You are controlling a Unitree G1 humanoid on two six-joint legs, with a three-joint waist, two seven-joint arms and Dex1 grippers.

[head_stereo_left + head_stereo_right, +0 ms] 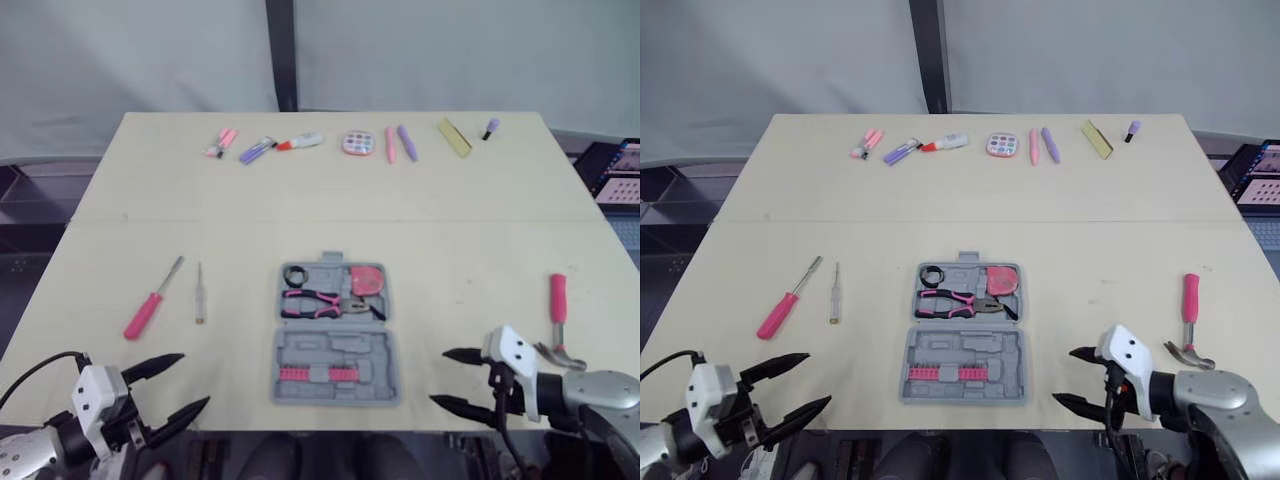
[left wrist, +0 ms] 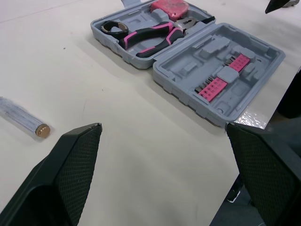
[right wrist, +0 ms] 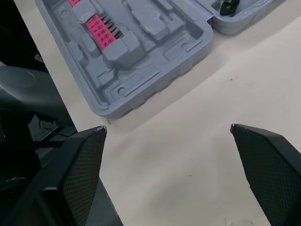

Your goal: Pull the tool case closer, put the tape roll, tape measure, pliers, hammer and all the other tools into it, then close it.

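Two pincers, both empty.

- Left gripper [image 1: 195, 380]: hovers over the near left corner of the pale wooden table [image 1: 450, 230]. Fingers spread wide, nothing between them.
- Right gripper [image 1: 440, 376]: at the near right edge, equally wide open and holding nothing.
- Grey plastic tool case [image 1: 336, 345]: lies open and flat at the middle of the near edge, between the grippers. It looks close enough, so I judge the pull done.
- Far half of the case: black tape roll [image 1: 296, 275], pink-and-black pliers [image 1: 320, 302] and pink tape measure [image 1: 367, 279], each seated in a moulded recess.
- Outside the case, right: pink-handled hammer [image 1: 558, 318], well apart from the case and just beside the right gripper.
- Outside the case, left: pink-handled screwdriver [image 1: 150, 302] and slim clear-handled screwdriver [image 1: 199, 295], side by side.

Judgement: the open jaws suit a reach for the loose tools, each arm taking its own side. Closing waits on those three.
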